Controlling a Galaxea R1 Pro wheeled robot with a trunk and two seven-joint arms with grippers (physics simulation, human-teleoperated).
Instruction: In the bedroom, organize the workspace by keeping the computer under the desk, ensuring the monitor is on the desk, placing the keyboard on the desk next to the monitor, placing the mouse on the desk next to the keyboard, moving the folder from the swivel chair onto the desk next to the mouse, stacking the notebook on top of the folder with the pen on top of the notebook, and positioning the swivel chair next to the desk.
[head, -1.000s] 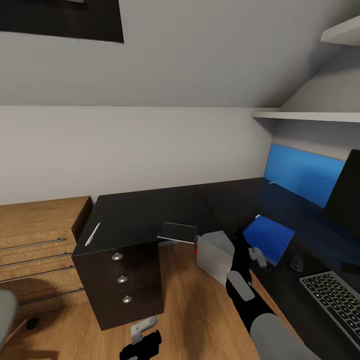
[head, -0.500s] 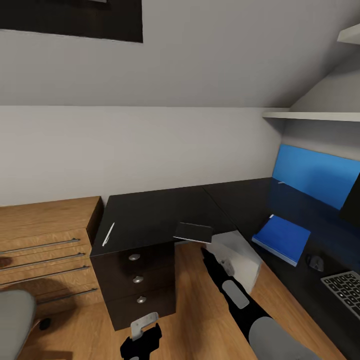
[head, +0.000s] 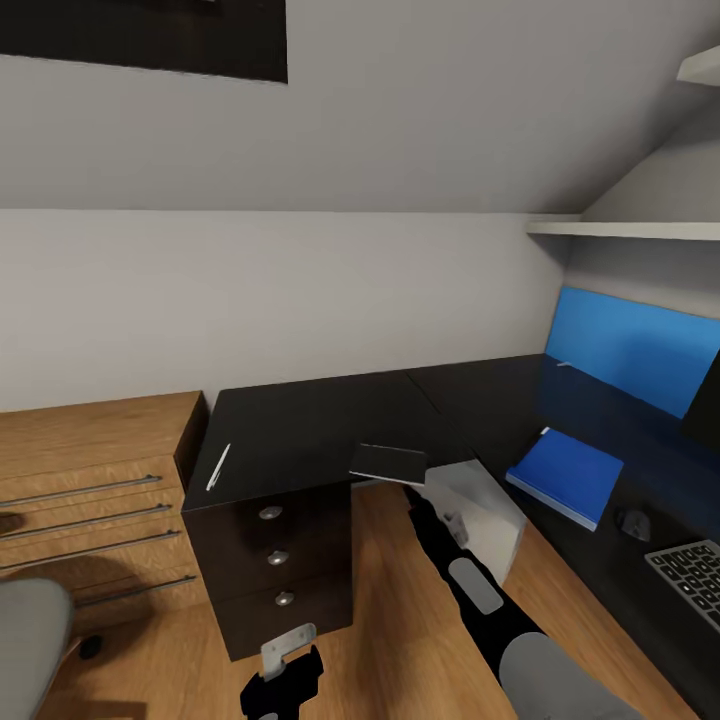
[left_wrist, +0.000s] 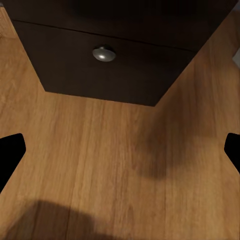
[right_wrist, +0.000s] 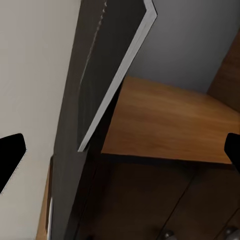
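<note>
Counter (head: 300, 420): L-shaped, glossy black top, drawer unit (head: 275, 560) under its near-left end. Notebook (head: 388, 464): thin dark slab with a pale edge, lying at the counter's near edge, one corner hanging past it; in the right wrist view the same slab (right_wrist: 107, 75) appears edge-on just ahead of the fingers. Judged light and fairly stiff, a slick cover likely; best taken by the overhanging edge, jaws above and below, not from flat on top. Pen (head: 217, 467): white stick, lying on the counter's left end, well apart from the notebook; judged very light, prone to roll, to be pinched at mid-length. Folder (head: 566, 474): blue, flat on the counter's right wing, already off the chair. Mouse (head: 631, 521): small, black, just right of the folder. Keyboard (head: 693, 578): near-right, cut by the frame edge. Monitor (head: 704, 405): dark slab at the far-right edge, mostly out of frame. Computer (head: 480, 515): pale box on the floor under the counter. Chair (head: 30, 640): grey seat, near-left corner. Right gripper (head: 422, 487): reaching toward the notebook's near edge, fingertips spread wide at the sides of its wrist view, nothing between them. Left gripper (head: 285, 655): low over the wood floor before the drawer unit, fingertips likewise wide apart and empty.
</note>
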